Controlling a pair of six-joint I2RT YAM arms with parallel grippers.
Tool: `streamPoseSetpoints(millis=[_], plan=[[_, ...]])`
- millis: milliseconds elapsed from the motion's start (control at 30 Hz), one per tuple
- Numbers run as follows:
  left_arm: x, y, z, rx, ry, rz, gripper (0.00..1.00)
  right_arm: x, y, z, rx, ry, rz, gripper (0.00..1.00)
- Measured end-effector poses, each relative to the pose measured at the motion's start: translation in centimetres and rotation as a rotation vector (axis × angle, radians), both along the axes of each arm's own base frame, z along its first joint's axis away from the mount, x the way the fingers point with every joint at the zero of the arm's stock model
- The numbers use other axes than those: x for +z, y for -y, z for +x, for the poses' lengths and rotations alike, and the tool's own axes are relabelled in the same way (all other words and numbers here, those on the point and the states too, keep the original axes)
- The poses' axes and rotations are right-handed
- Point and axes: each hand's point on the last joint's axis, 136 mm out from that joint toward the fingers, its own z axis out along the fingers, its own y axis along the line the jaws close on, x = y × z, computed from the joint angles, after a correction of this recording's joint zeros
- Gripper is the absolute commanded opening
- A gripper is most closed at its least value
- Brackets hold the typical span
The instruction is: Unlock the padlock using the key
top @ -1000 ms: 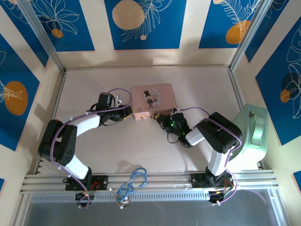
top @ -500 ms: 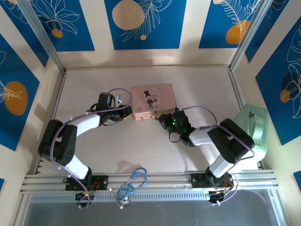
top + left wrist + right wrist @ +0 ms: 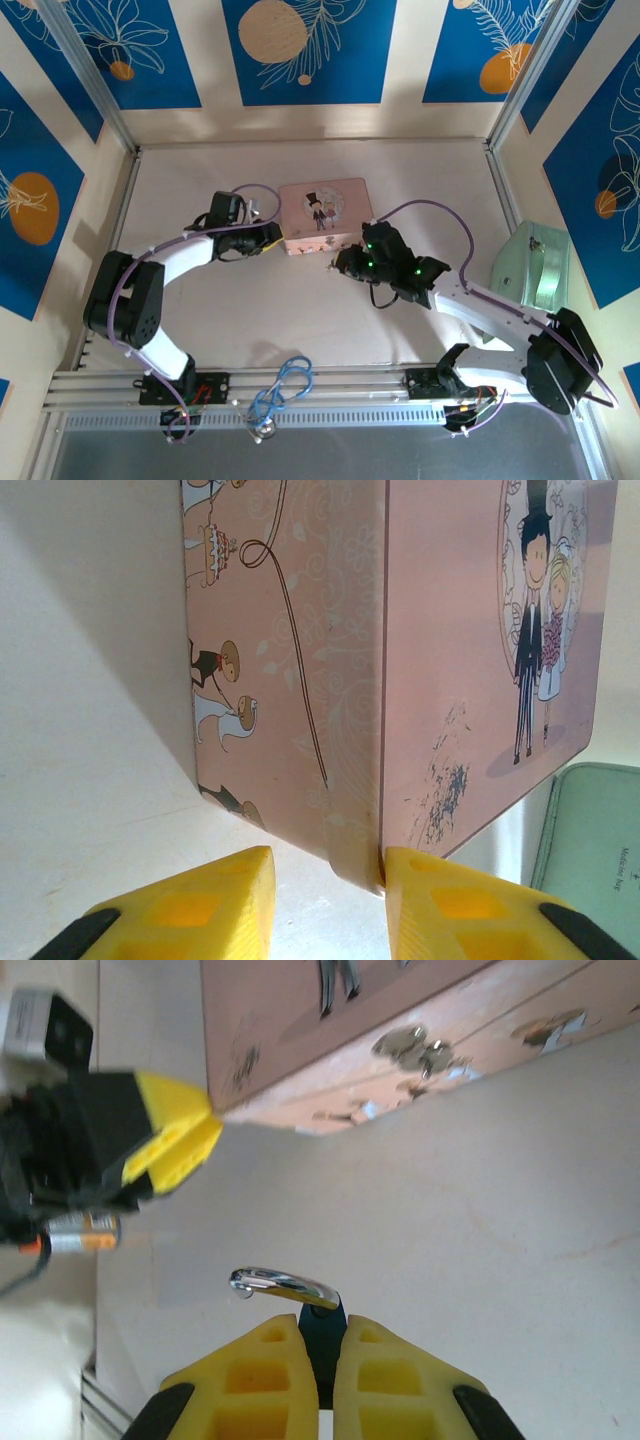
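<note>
Right gripper (image 3: 318,1322) is clenched on the padlock (image 3: 320,1342): its blue body is squeezed between the 2 yellow fingers (image 3: 265,1380), and the silvery shackle (image 3: 282,1284) sticks out past the tips. The padlock is over the surface (image 3: 300,310), just near of the pink tin (image 3: 325,215) and apart from it. Left gripper (image 3: 330,865) sits at the tin's near-left corner, jaws parted, 1 finger touching that corner, the other clear of it

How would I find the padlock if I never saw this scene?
Start at the central pink picture tin. Just before its near side, the right gripper holds the padlock: tiny, dark blue body, silvery curved shackle, far smaller than the tin.
</note>
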Motion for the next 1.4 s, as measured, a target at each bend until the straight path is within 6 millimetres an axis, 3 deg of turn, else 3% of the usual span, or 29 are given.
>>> streamPoseSetpoints(millis=[233, 433, 700, 800, 900, 1100, 1400], plan=[[0.7, -0.8, 1.1, 0.037, 0.003, 0.029, 0.33, -1.4, 0.1, -3.4, 0.133, -0.074, -0.137, 0.00], [2.4, -0.8, 1.5, 0.026, 0.030, 0.034, 0.40, -2.9, -2.4, -3.7, 0.232, -0.177, -0.185, 0.00], [8.0, -1.3, -0.6, -0.025, 0.160, 0.071, 0.42, -7.2, -6.3, -3.6, 0.337, -0.332, -0.228, 0.00], [9.0, -1.2, -1.8, -0.046, 0.199, 0.080, 0.42, -8.5, -7.2, -4.0, 0.370, -0.380, -0.228, 0.00], [8.0, -1.0, -3.7, -0.070, 0.186, 0.091, 0.43, -9.1, -7.5, -4.5, 0.392, -0.410, -0.226, 0.00], [4.0, -2.1, -6.7, -0.081, 0.085, 0.142, 0.41, -9.7, -7.5, -4.7, 0.397, -0.460, -0.207, 0.02], [4.1, -2.3, -6.9, -0.091, 0.098, 0.152, 0.40, -10.7, -6.8, -4.0, 0.345, -0.516, -0.198, 0.14]])
